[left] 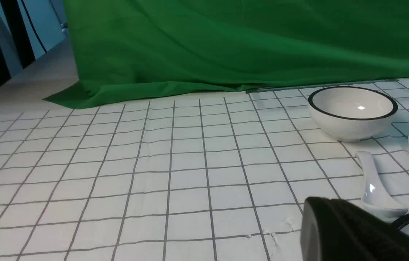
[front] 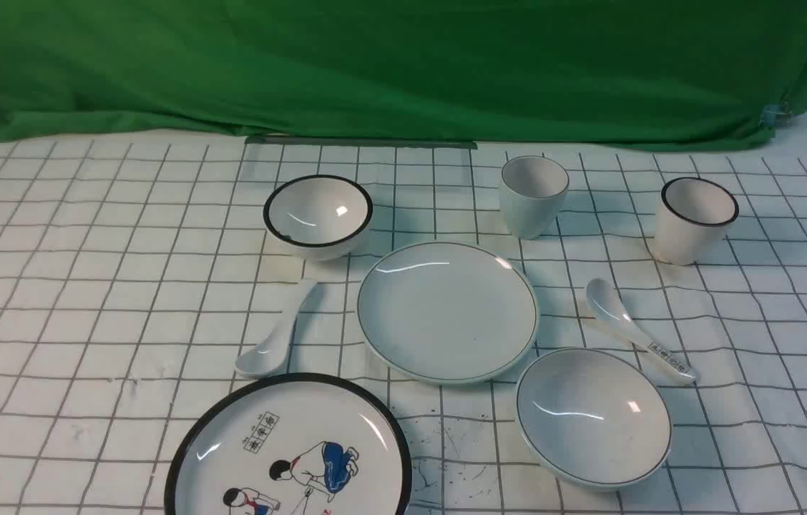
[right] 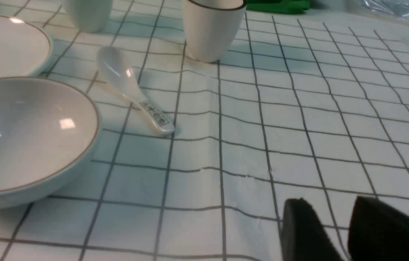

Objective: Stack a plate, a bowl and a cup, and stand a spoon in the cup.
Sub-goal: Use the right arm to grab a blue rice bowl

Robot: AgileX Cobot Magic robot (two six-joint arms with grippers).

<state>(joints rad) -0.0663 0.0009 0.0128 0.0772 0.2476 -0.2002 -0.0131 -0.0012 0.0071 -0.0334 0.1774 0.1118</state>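
The plate [front: 446, 309] lies bare at the middle of the table [front: 89, 286], with nothing stacked on it. The bowl [front: 593, 415] sits just beside it on the near right, the cup [front: 532, 194] stands behind it, and the spoon [front: 278, 332] lies flat to its left. Every step looks undone. The left fingers [left: 349, 232] are closed together, holding nothing; the right fingers [right: 302, 232] stand narrowly parted and empty.

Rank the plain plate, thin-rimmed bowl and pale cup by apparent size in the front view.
1. plain plate, slightly wider than the next
2. thin-rimmed bowl; it sits nearer the camera, so this order is unsure
3. pale cup, clearly smallest, though farthest back
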